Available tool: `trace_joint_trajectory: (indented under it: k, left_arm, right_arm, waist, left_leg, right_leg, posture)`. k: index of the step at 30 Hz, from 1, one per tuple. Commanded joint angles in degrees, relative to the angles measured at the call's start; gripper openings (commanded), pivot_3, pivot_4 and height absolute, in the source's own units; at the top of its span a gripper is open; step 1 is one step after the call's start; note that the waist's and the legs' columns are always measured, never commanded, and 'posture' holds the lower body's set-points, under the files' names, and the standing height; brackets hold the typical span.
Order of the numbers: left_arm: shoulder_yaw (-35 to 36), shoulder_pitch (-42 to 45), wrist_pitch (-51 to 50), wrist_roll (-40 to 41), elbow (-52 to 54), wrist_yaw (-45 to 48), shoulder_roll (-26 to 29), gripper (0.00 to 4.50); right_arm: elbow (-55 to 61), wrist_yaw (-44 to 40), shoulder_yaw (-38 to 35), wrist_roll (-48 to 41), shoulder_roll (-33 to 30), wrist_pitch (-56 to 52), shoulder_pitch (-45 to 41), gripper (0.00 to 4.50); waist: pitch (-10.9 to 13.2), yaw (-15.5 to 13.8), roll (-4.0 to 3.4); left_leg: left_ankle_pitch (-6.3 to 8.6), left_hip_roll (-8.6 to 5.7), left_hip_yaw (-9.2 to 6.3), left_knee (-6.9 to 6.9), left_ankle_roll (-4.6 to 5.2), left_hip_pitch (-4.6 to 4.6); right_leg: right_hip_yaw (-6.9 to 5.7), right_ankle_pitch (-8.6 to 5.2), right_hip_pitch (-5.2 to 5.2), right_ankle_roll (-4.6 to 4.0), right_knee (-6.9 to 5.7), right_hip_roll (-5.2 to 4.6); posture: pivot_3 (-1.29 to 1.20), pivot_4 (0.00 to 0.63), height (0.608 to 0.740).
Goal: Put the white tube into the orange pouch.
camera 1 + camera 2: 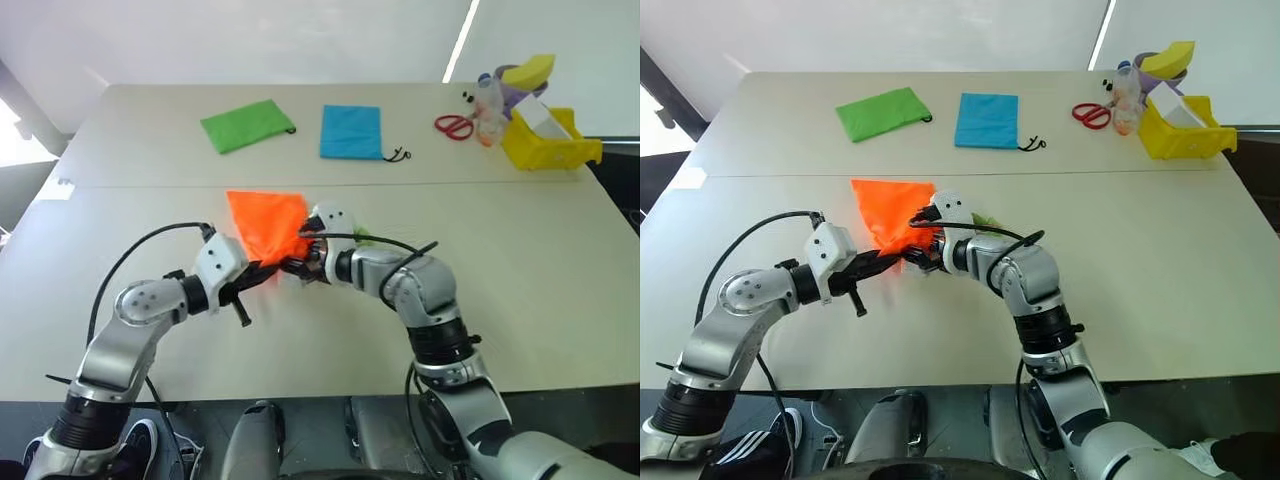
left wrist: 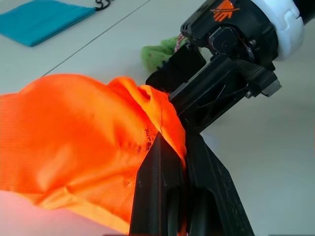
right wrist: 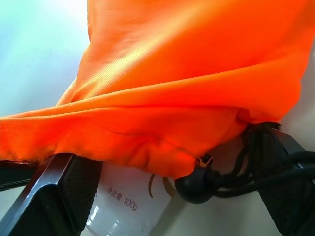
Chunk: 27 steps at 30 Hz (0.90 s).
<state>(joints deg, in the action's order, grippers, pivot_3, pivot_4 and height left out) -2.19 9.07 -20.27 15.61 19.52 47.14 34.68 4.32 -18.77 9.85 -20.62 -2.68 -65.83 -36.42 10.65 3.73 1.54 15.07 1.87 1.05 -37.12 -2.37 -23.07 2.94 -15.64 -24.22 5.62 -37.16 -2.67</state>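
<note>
Grippers meet at the centre of the head views, over the near half of the table [image 1: 560, 300]. You will find the left gripper [image 1: 262, 272] at centre-left, its two black fingers [image 2: 162, 191] pressed together and pinching the rim of the orange pouch [image 1: 268, 226]. The right gripper [image 1: 923, 252] reaches in from centre-right to the same bunched rim. In the right wrist view its fingers [image 3: 54, 191] stand spread wide, one to each side of the pouch mouth, clamping nothing you can see.

Between those spread fingers, note the white tube [image 3: 130, 209]: its end with faint print shows just below the orange hem, and the rest is covered by the fabric. The black cord [image 3: 246, 167] and its round stopper [image 3: 197, 184] hang beside the tube. A green tab [image 2: 160, 51] lies on the table just behind the right gripper.

The pouch body fans out from the pinched rim toward the upper middle of the frame, resting on the table.

Farther back, locate the green pouch [image 1: 246, 124] at upper left and the blue pouch [image 1: 351, 131] just right of it, both lying flat. Red scissors [image 1: 454, 126] lie at upper right, next to a yellow bin [image 1: 545, 145] near the far corner.
</note>
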Motion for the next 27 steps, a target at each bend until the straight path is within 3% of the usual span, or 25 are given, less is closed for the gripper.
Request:
trace_joint_trajectory:
  k: [1,6,9,15,19,27]
  left_arm:
    - [0.8,0.0,0.9,-0.8,-0.5,-1.3,0.2,0.0]
    - [0.5,-0.3,2.0,-1.7,-1.2,-1.3,0.2,0.0]
    - [0.5,-0.2,2.4,-2.0,-1.6,-1.4,0.1,0.0]
    - [0.6,-1.1,3.9,-2.9,-2.2,-0.6,1.0,0.0]
    - [0.5,-0.9,4.4,-3.0,-2.9,-0.3,1.1,0.0]
    - [1.7,-1.5,4.7,-2.3,-2.8,0.5,2.3,0.0]
  right_arm:
    - [6.1,-6.5,4.7,-3.2,-2.3,0.1,0.4,4.47]
    - [8.6,-9.2,2.9,-6.1,-2.4,-0.1,0.8,4.47]
    - [14.5,-14.1,7.7,-6.6,-8.3,1.1,2.9,4.47]
    - [16.7,-16.9,9.1,-5.4,-14.1,4.4,4.2,4.47]
    - [11.7,-12.9,9.2,-0.2,-14.3,9.1,2.9,4.47]
    - [17.8,-23.9,10.0,-1.7,-26.5,12.7,6.0,4.47]
  waist:
    - [0.0,0.0,0.0]
    - [0.0,0.2,0.0]
    - [0.0,-0.1,0.0]
    - [0.0,-0.2,0.0]
    - [0.0,-0.2,0.0]
    - [0.0,-1.2,0.01]
  left_leg:
    - [0.0,-0.01,0.0,-0.02,0.0,-0.17]
    - [0.0,0.05,-0.01,0.01,0.0,-0.29]
    - [0.0,0.03,-0.03,0.0,0.0,-0.32]
    - [0.0,-0.02,0.02,-0.12,0.0,-0.33]
    - [0.0,0.02,0.01,-0.13,0.0,-0.3]
    - [0.01,-0.02,0.04,-0.11,0.02,-0.33]
  right_leg:
    - [0.0,0.04,-0.21,0.08,-0.07,0.02]
    - [-0.04,0.05,-0.38,0.08,-0.1,0.13]
    - [-0.05,0.05,-0.38,0.08,-0.08,0.06]
    - [-0.04,0.06,-0.33,0.1,-0.05,0.0]
    - [-0.05,0.06,-0.34,0.09,-0.09,0.13]
    - [-0.04,0.06,-0.34,0.09,-0.04,0.04]
  posture:
    - [0.0,0.15,0.74]
    - [0.0,0.15,0.74]
    - [0.0,0.15,0.74]
    - [0.0,0.15,0.74]
    - [0.0,0.15,0.74]
    - [0.0,0.15,0.74]
